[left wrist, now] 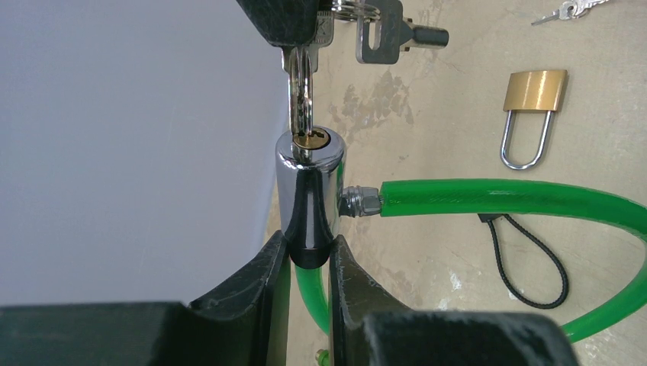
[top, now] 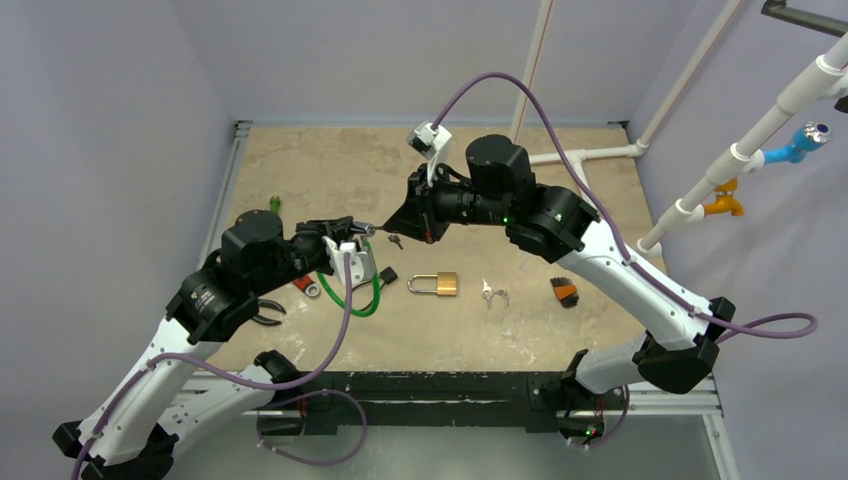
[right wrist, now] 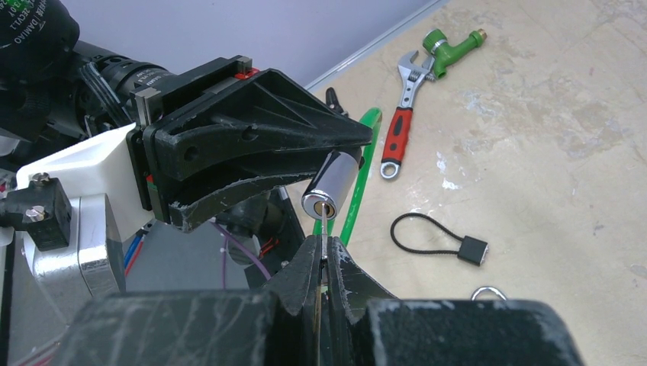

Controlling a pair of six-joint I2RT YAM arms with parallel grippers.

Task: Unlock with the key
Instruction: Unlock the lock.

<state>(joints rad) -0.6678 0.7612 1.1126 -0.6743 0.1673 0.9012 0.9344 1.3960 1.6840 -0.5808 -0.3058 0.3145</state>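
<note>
Misalignment is the risk: the right tool (right wrist: 322,255) pinches the key (left wrist: 301,91), seated in the lock barrel (left wrist: 309,191) that the left tool (left wrist: 309,259) clamps, at 10 o'clock from the brass padlock (top: 437,284). Twisting off-axis could bend the key or slip the lock barrel. Lettering on the motor (right wrist: 30,30) is too cropped to read.

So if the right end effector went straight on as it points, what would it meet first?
The chrome lock cylinder clamped in the left end effector. The key the right end effector holds is tip-in at the keyway, so the cylinder's end face likely comes next.
</note>
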